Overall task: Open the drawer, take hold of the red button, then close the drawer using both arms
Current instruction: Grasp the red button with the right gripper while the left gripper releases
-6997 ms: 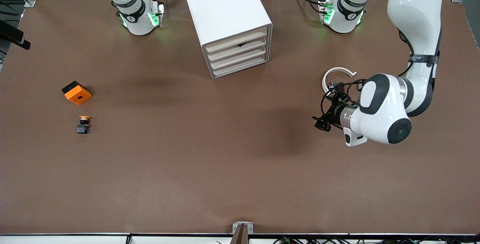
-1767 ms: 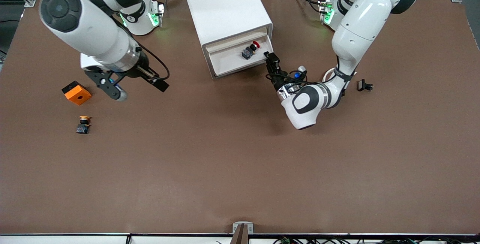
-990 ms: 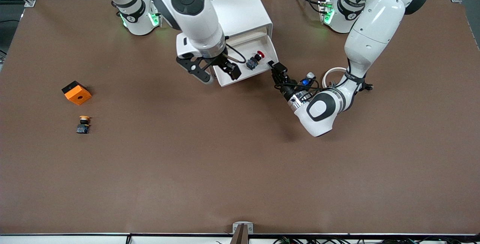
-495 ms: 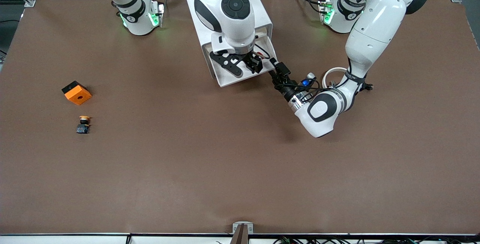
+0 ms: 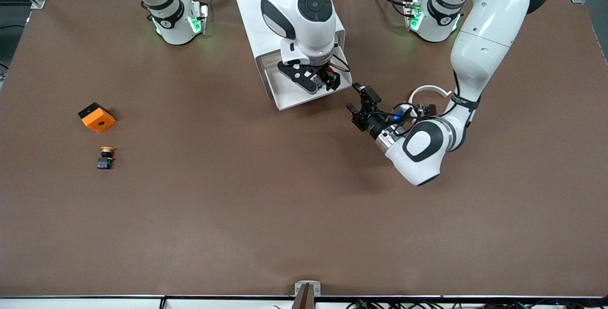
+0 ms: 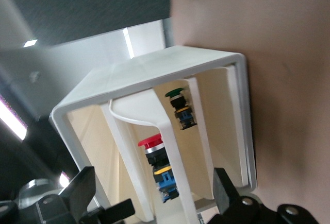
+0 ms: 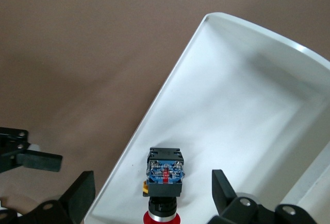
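We read the first step as done: the drawer (image 5: 311, 91) stands pulled out of the white cabinet (image 5: 280, 5), and the button (image 7: 164, 180) with the red cap lies on its side on the drawer floor, near the drawer's front wall. The grab has not happened. Our right tool (image 5: 317, 80) hangs over the open drawer directly above the button, its two fingers spread apart on either side of it with nothing between them; in the right wrist view the button sits free in that gap. Our left tool (image 5: 362, 105) is off the drawer, just beside the drawer's front corner toward the left arm's end of the worktop (image 5: 304, 214), fingers wide and empty. Through the left wrist view we also see a green-capped button (image 6: 181, 109) inside the cabinet, on another level than the red one. Still to do, as we judge it: lower and close on the red button, lift it out, then push the drawer shut.
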Controlling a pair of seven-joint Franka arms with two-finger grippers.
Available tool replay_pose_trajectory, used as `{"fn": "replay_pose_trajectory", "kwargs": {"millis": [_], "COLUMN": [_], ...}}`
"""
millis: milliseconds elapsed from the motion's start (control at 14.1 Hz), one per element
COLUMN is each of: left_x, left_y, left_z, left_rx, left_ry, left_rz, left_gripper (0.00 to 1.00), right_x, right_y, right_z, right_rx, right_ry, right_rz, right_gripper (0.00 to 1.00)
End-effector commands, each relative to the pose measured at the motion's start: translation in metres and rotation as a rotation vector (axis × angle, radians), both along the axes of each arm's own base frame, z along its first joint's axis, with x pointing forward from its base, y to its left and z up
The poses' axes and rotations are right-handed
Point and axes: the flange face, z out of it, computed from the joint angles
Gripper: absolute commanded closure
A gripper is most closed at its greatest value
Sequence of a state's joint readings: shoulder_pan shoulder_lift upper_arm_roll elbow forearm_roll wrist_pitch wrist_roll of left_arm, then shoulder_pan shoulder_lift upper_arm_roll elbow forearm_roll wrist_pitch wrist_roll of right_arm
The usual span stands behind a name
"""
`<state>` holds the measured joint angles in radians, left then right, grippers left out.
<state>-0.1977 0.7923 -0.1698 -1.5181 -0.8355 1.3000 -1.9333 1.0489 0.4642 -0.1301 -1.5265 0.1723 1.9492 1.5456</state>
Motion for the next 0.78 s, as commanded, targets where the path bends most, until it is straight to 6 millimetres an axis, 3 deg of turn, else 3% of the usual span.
{"fn": "replay_pose_trajectory", "kwargs": {"millis": [0, 141, 565, 707], "left_x": [0.007, 0.02, 0.034, 0.045], "left_y": [-0.002, -0.002, -0.003, -0.004], "left_z": [0.038, 0.069, 0.105, 0.105], "left_rx": [-0.113, -0.138, -0.293, -0.303], "left_ry": [-0.208, -0.379, -0.707, -0.844], "left_rz": [-0.107, -0.247, -0.538, -0.645], "left_gripper": [0.0, 0.0, 0.0, 0.0], "right_x": [0.003, -0.002, -0.006, -0.009], "right_y": [0.001, 0.005, 0.007, 0.01], "right_z": [0.006, 0.005, 0.001, -0.005], "right_rx": [-0.016, -0.035, -0.057, -0.061], "right_ry": [-0.021, -0.052, -0.076, -0.075], "right_rz": [-0.011, 0.01, 0.042, 0.051], "right_gripper": [0.0, 0.0, 0.0, 0.0]}}
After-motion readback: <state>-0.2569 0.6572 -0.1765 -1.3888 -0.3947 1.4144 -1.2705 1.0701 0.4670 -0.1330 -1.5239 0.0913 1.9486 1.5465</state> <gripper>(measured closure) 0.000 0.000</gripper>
